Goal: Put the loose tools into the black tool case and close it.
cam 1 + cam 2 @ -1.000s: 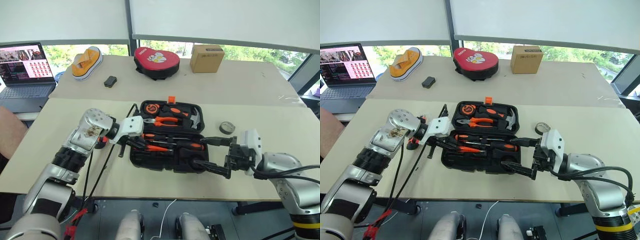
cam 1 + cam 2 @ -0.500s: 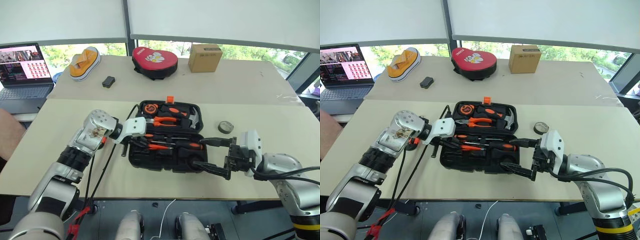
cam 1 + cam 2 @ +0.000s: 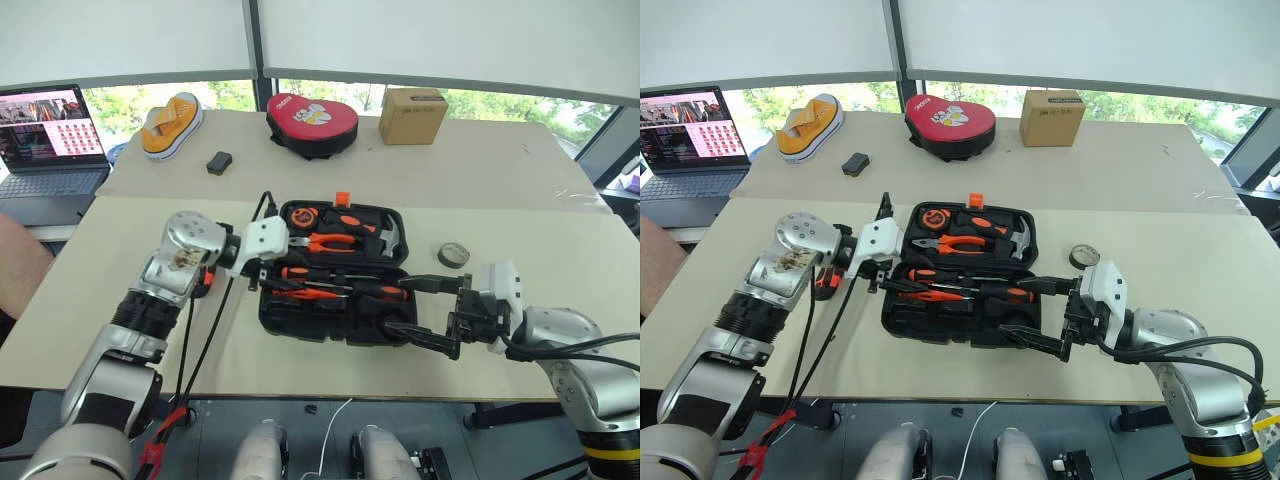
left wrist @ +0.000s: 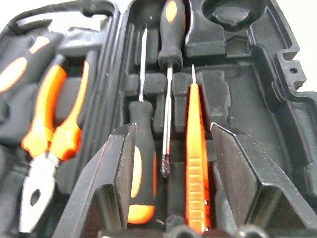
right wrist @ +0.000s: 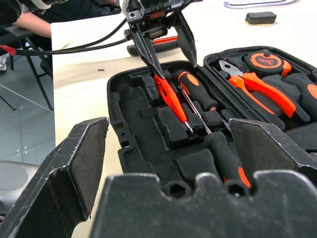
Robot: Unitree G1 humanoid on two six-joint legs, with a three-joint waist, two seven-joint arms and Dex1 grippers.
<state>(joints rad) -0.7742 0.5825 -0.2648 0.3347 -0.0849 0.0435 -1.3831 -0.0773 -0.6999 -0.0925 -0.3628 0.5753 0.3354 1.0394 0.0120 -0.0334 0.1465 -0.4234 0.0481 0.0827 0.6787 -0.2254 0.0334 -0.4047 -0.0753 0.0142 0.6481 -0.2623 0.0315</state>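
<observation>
The black tool case lies open mid-table, with pliers, a tape measure and a hammer in its far half. Two black-and-orange screwdrivers and the slim orange tester screwdriver lie in slots of the near half. My left gripper hangs open at the case's left end, its fingers astride the tester without touching it. At the case's right front corner my right gripper is open and empty. The small dark tape roll sits on the table right of the case. An orange-and-black tool lies half hidden under my left wrist.
At the back stand a laptop, an orange shoe, a small black box, a red heart-shaped pouch and a cardboard box. A person's arm shows at the left edge. Cables hang from my left arm.
My left gripper's fingers have spread apart and the hand has risen a little over the case's left end. The orange tester lies in its slot. The right arm has not moved.
</observation>
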